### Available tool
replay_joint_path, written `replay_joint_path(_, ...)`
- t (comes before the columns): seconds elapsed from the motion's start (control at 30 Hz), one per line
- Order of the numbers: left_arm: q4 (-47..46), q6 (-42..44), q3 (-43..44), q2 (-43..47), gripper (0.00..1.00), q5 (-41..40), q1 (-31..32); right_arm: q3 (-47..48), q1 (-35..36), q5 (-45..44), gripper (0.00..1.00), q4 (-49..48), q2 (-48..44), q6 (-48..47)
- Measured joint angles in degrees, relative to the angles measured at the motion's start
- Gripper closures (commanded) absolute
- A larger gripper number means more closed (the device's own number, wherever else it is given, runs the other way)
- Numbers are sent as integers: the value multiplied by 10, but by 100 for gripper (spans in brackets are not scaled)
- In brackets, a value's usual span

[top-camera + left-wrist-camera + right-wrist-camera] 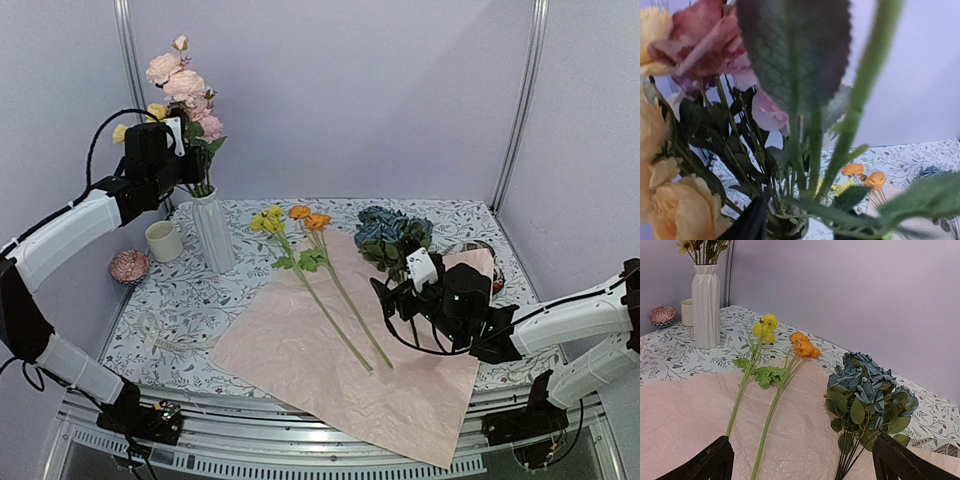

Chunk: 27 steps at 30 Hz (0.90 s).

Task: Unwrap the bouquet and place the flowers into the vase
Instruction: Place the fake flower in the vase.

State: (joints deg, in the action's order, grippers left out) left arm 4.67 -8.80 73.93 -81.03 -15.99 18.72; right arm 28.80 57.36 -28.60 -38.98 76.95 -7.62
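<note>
The white ribbed vase (213,232) (705,305) stands at the back left and holds pink and yellow flowers (185,90) (705,45). My left gripper (185,150) (802,219) is up among their stems above the vase, its fingers (751,222) apart, with the stems loose between them. The pink wrapping paper (350,370) (685,410) lies flat. On it lie a yellow flower (268,220) (764,329), an orange flower (310,216) (804,346) and a blue cluster (392,232) (870,385). My right gripper (395,298) (805,465) hovers open over the paper, between the orange stem and the blue cluster.
A cream mug (163,240) and a small patterned bowl (129,266) sit left of the vase. A pale ribbon (160,335) lies on the floral tablecloth (200,300) at the front left. Another patterned dish (478,250) peeks out behind the right arm.
</note>
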Motion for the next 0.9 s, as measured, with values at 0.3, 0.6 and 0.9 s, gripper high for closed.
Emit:
replay_joint_path(0.3, 35, -31, -2, 1, 21, 8, -1, 1, 0, 0, 1, 0, 3, 0)
replay_joint_path(0.6, 68, -49, -7, 23, 17, 44, -1, 9, 0, 2, 1, 4, 10, 0)
replay_joint_path(0.9, 98, -85, -41, 38, 17, 36, -1, 45, -2, -2, 1, 33, 50, 6)
